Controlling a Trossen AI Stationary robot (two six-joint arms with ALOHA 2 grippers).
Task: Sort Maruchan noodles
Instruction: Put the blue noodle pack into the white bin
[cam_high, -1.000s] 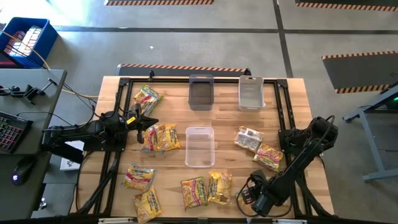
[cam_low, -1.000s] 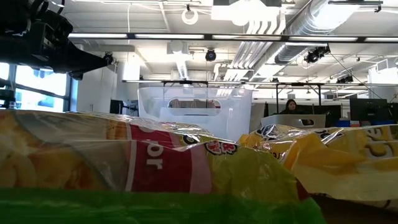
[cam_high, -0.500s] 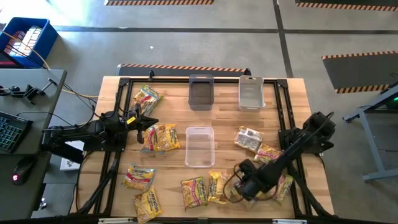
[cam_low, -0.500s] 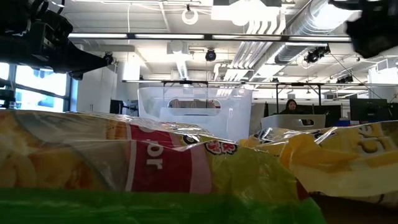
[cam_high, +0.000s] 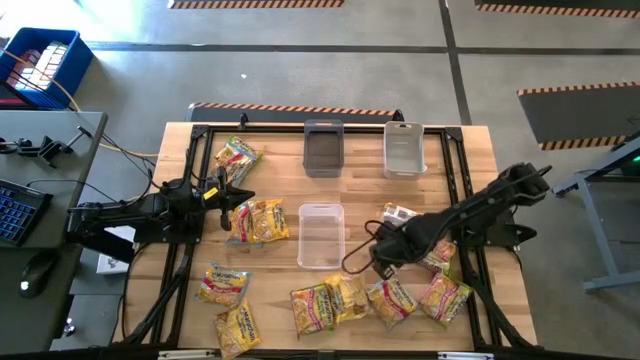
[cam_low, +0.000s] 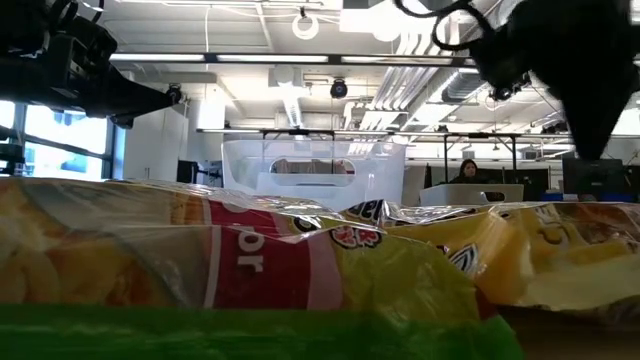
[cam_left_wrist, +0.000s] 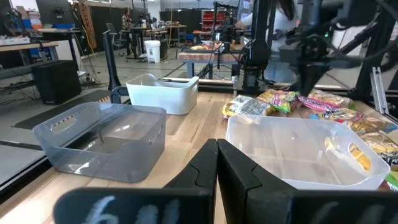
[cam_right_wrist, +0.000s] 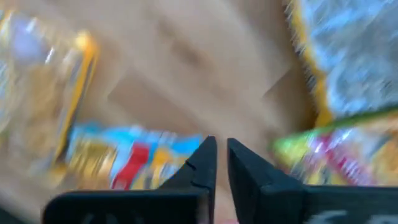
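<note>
The Maruchan noodles (cam_high: 262, 220) lie scattered over the wooden table (cam_high: 480, 150) in the high view: one packet at upper left of the board, a pair left of centre, two at lower left, a row of four along the bottom centre-right edge, and a silvery packet (cam_high: 398, 216) with a pink-and-green one right of centre, partly under the right arm. The right gripper (cam_high: 384, 252) sits low in the centre-right of the frame, between the clear centre bin (cam_high: 321, 236) and the bottom row; its wrist view shows the two dark fingers nearly together with bare wood between them, holding nothing. To pick well, it would likely need to spread the fingers, come down over one packet's edge or short side, and pinch the crinkled film rather than press flat, since the wrappers look slick, thin and springy, and neighbours overlap. The packets are flat, pillowy rectangles with glossy print. Two more bins, a smoky grey one (cam_high: 323, 148) and a whiter one (cam_high: 404, 148), stand at top centre: rigid, smooth, round-cornered tubs. The left gripper (cam_high: 236, 192) waits at centre left beside the pair, fingers pressed together, empty.
</note>
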